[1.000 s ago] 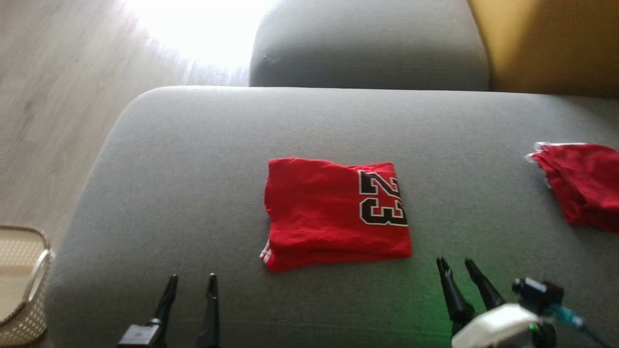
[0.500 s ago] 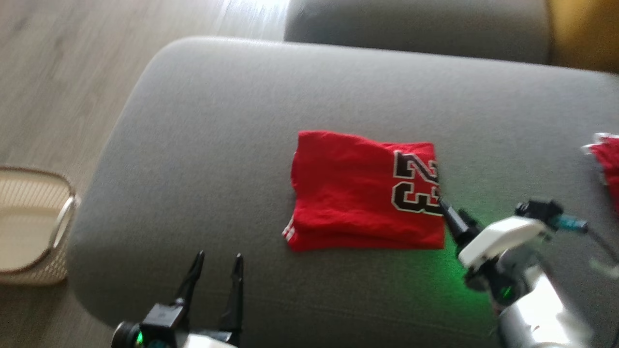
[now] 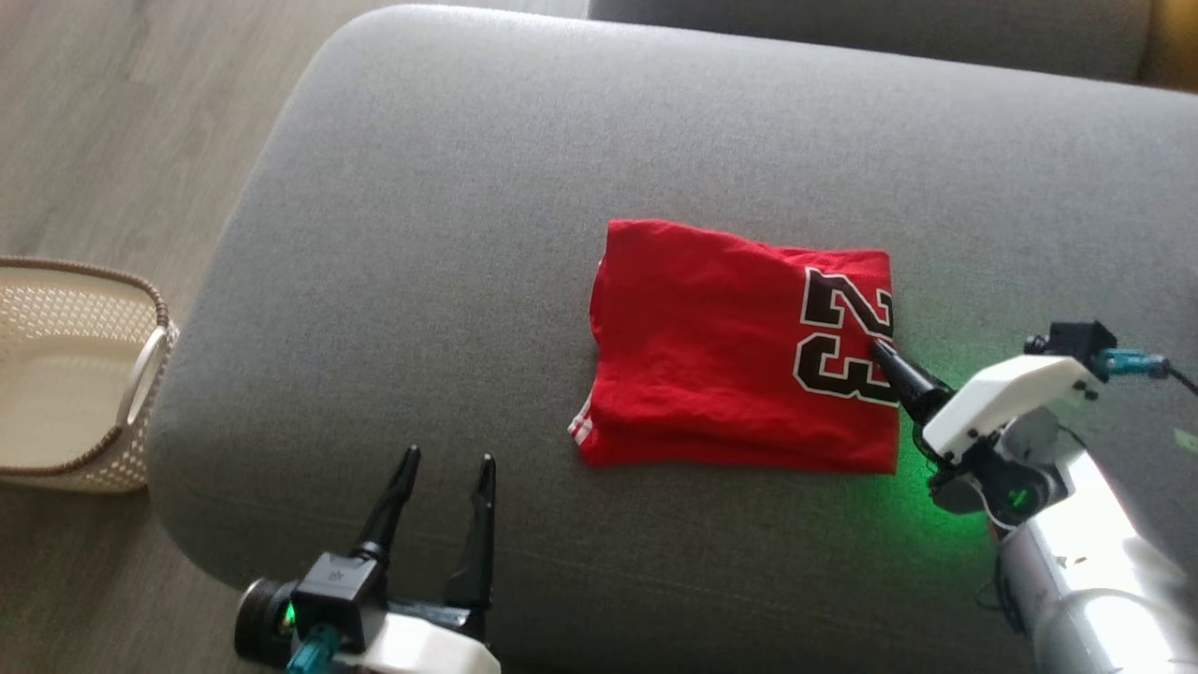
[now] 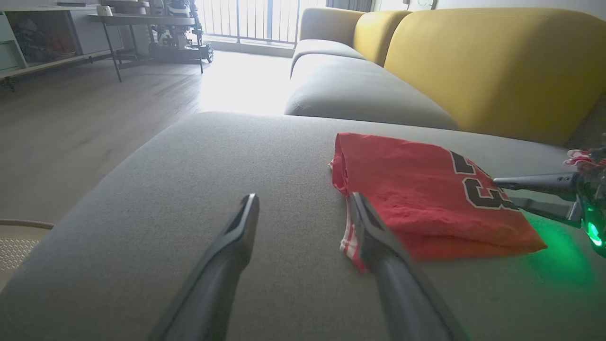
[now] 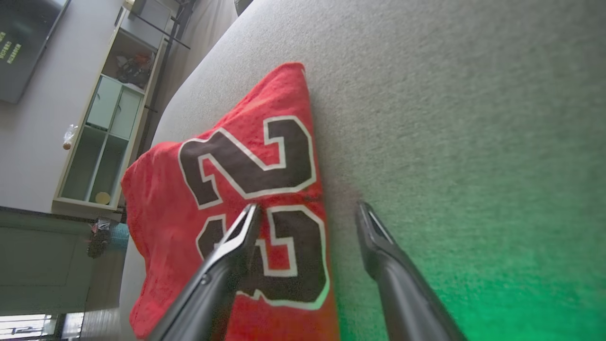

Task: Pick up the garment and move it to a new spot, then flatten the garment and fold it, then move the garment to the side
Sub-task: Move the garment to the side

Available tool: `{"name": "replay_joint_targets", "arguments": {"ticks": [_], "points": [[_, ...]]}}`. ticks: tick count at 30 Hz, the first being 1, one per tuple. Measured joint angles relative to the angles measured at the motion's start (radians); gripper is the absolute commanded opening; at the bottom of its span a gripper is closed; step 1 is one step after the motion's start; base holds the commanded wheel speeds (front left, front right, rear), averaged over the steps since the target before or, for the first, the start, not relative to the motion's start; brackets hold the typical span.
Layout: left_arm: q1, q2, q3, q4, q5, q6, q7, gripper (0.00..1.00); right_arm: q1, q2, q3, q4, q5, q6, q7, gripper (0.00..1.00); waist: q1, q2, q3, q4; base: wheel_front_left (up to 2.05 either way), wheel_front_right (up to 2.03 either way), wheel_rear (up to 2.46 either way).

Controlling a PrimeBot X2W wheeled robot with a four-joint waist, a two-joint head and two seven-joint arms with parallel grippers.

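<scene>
The garment (image 3: 739, 346) is a red jersey with a black "23", folded into a rectangle on the grey sofa cushion (image 3: 421, 234). My right gripper (image 3: 882, 351) is open at the garment's right edge, turned on its side. In the right wrist view (image 5: 308, 207) one finger lies over the number and the other over bare cushion, so the jaws straddle that edge. My left gripper (image 3: 446, 461) stands open above the cushion, short of the garment's near left corner. From the left wrist (image 4: 303, 198), the striped hem (image 4: 348, 241) sits just beside one finger.
A cream perforated basket (image 3: 150, 365) stands on the wooden floor off the cushion's left edge. Another grey cushion (image 3: 842, 28) lies behind, with the yellow backrest (image 4: 473, 61) beyond. A second red-and-white cloth (image 4: 580, 155) peeks in past my right gripper.
The camera has tilted, shifting the whole picture. My right gripper has gone from below the garment's near right corner up to its right edge, over the number. The garment lies as before.
</scene>
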Motion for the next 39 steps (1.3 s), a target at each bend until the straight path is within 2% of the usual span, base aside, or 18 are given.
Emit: {"name": "replay_joint_targets", "arguments": {"ticks": [1,2,3,4,6,7,21,31,39], "points": [[-0.003,0.0,0.0,-0.002,0.0,0.0,0.0,1.0,-0.007,-0.001,0.007,0.002,0.002,0.0,0.003,1.0,0.0,0.0,0.005,0.001,0.0,0.0,0.0],[-0.005,0.0,0.0,-0.003,0.0,0.0,0.0,1.0,-0.016,-0.001,0.014,0.007,0.006,0.0,0.003,0.82,0.0,0.0,0.01,0.002,0.0,0.0,0.0],[-0.008,0.0,-0.001,-0.003,0.0,0.0,0.0,1.0,-0.023,-0.001,0.018,0.008,0.01,0.0,0.003,0.57,0.0,0.0,0.016,0.003,0.0,0.0,0.0],[-0.012,0.0,-0.001,-0.004,0.0,0.0,0.0,1.0,-0.028,-0.001,0.021,0.01,0.018,0.0,0.003,0.38,0.0,0.0,0.021,0.004,0.0,0.0,0.0],[-0.017,0.0,-0.002,-0.005,-0.003,0.0,0.0,1.0,-0.036,-0.002,0.031,0.013,0.027,0.0,0.005,0.07,0.0,0.0,0.032,0.005,0.0,0.0,0.0],[-0.019,0.0,-0.003,-0.005,-0.003,0.0,0.0,1.0,-0.038,-0.003,0.039,0.012,0.032,0.0,0.005,0.0,0.0,0.0,0.037,0.006,0.0,0.0,0.0],[-0.037,-0.001,-0.001,-0.014,-0.01,0.01,0.0,1.0,-0.039,-0.034,0.13,-0.085,0.075,0.0,-0.026,0.0,-0.0001,0.0,0.043,-0.049,0.0,0.0,0.0],[-0.042,-0.001,0.01,-0.032,0.0,0.007,0.0,1.0,-0.092,-0.086,0.21,-0.194,0.022,0.0,-0.047,0.0,-0.0001,0.0,0.066,-0.194,0.0,0.0,0.0],[-0.111,-0.002,0.035,-0.035,0.032,-0.028,0.0,1.0,-0.183,-0.164,0.203,-0.21,-0.057,0.0,-0.059,0.0,0.0,0.0,0.119,-0.322,0.0,0.0,0.0]]}}
